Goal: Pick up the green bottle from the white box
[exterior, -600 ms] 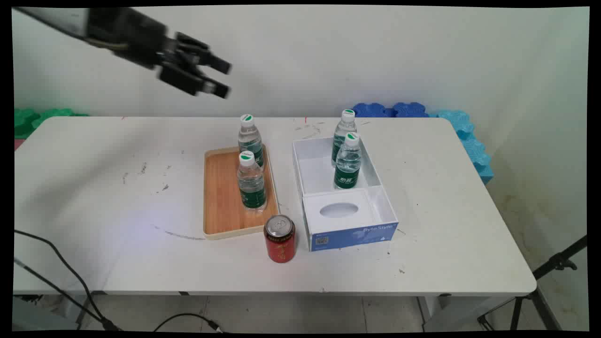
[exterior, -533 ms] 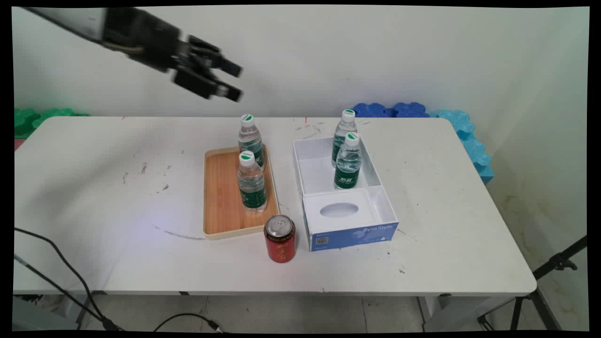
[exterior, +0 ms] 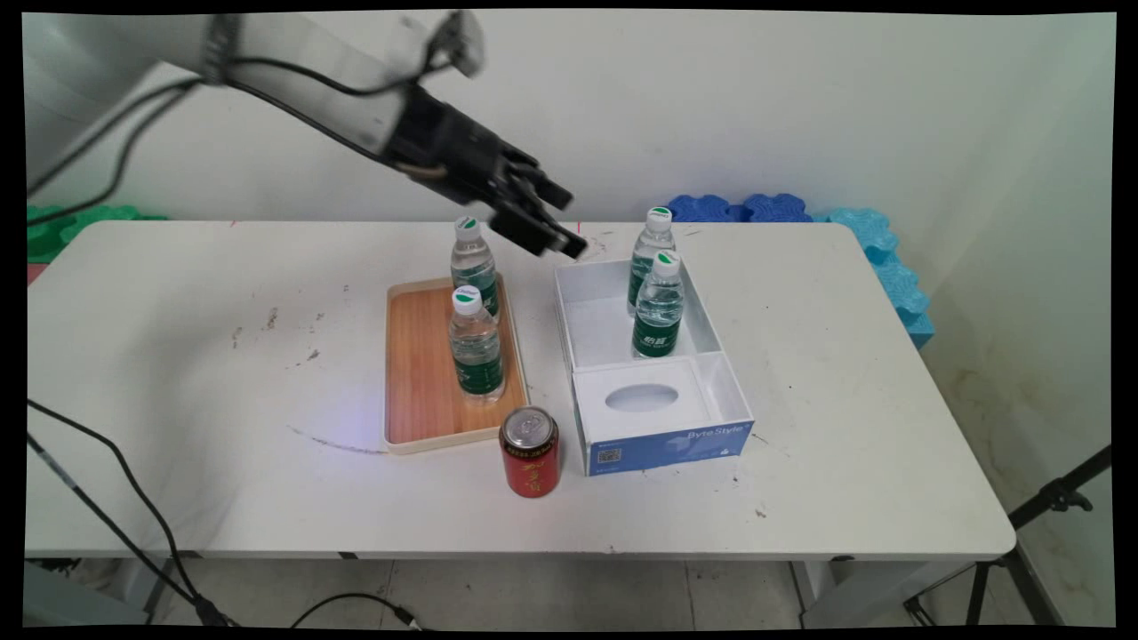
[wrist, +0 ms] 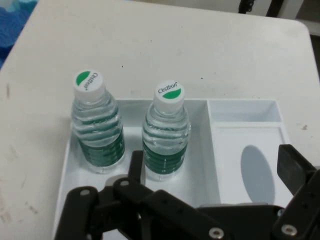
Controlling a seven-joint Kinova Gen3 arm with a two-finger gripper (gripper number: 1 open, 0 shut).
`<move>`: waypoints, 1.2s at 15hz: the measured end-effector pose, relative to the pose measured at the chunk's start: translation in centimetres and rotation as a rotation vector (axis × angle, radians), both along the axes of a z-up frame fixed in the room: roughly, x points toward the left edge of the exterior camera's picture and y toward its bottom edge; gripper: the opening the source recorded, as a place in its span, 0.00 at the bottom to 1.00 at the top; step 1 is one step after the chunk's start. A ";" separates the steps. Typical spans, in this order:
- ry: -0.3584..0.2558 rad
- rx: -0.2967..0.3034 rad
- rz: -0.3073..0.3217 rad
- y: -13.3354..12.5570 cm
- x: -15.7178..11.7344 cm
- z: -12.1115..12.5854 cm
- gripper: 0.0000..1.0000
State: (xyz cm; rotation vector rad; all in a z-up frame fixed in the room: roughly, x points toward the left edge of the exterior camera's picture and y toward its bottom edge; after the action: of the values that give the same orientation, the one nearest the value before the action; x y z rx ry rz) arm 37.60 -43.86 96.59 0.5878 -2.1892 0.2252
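Divider bottle [exterior: 661,307], main view: upright in the white box [exterior: 662,449], ahead of the gripper [exterior: 570,224] and below it, apart from it.
End bottle [exterior: 655,240], main view: upright in the same compartment, close behind its twin and the nearer of the two to the fingertips (no contact).
Gripper, main view: in the air over the box's far corner, pitched down toward the pair, fingers spread, nothing between them.
Behind the gripper, main view: wooden tray [exterior: 418,391] with two tray bottles [exterior: 477,351] upright on it, the far one just below the wrist.
Well short of the gripper, main view: red can [exterior: 530,453] on the table [exterior: 222,356], between tray and box at their near ends.

Gripper [wrist: 215,160], hand view: released and empty; the two black fingers [wrist: 136,165] stand wide apart.
Divider bottle [wrist: 166,132], hand view: just above the left-hand finger and inside the span, green-and-white cap up.
End bottle [wrist: 95,125], hand view: outside the span, beyond that finger, close beside its twin (I can't tell if they touch).
Oval-cutout compartment, hand view: under the other finger, nothing in it.

Handling, my judgement: both look full, so weighty for their size; thin ribbed plastic, smooth, likely to give under a hard squeeze; tall and narrow, so easily tipped.
Where to hold, my judgement: the green label band below the shoulder; the cap is a narrow target, and the twin and box walls crowd the fingers.
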 end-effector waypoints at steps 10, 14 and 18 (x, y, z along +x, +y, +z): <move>-0.071 0.080 0.070 -3.7 -5.8 -7.2 1.00; -0.078 0.086 0.067 -4.3 -7.1 -8.7 1.00; -0.088 0.062 0.050 -5.0 -8.1 -9.8 1.00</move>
State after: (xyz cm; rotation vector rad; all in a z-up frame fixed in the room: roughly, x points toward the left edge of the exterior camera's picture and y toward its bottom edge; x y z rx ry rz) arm 29.49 -48.88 86.77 0.6796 -2.2750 0.2146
